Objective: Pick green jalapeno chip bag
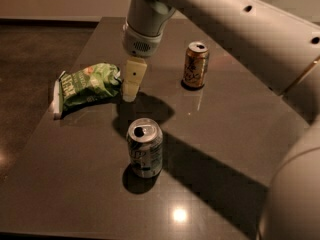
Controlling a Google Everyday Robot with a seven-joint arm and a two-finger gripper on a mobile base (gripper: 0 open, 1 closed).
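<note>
The green jalapeno chip bag (85, 88) lies flat at the left of the dark table (225, 149), wrinkly light green with white lettering and a white sealed edge at its left end. My gripper (131, 90) hangs from the pale arm that reaches in from the upper right. It hovers above the table just right of the bag's right end, close to it. Nothing shows in its grasp.
A silver-green soda can (144, 147) stands upright at the front centre of the table. A brown-gold can (195, 64) stands upright further back, right of the gripper. The table's left edge runs close beside the bag, with dark floor (30, 69) beyond.
</note>
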